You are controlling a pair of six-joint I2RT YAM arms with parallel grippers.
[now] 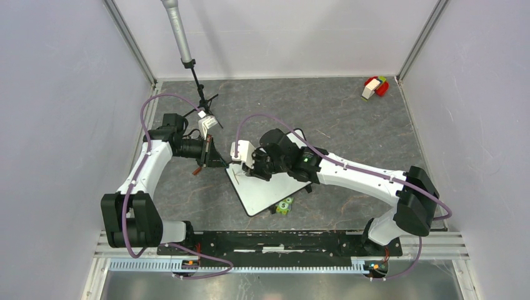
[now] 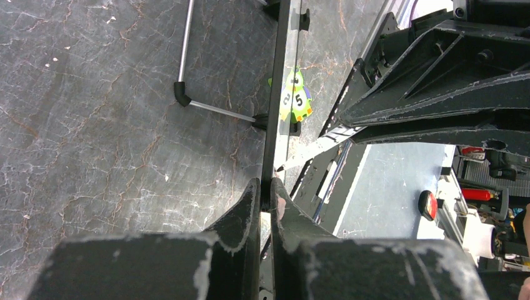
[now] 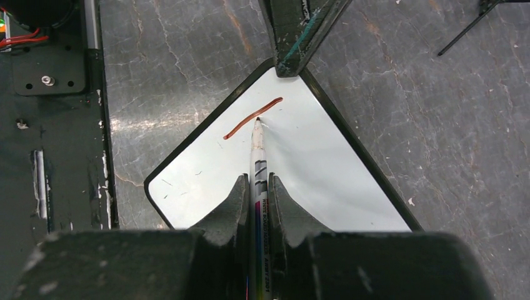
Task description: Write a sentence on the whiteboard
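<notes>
Reddish-brown ink formed a single slanted stroke near one corner of the whiteboard, which rested on the grey marbled counter between the two arms. The right claw pinched a white marker, whose tip touched the board at the stroke. The left claw was pressed together on the board's thin black rim at that same corner. A small green toy numbered 5 sat just beside the board's near edge. A red, white and green block lay well apart, by the far right corner.
</notes>
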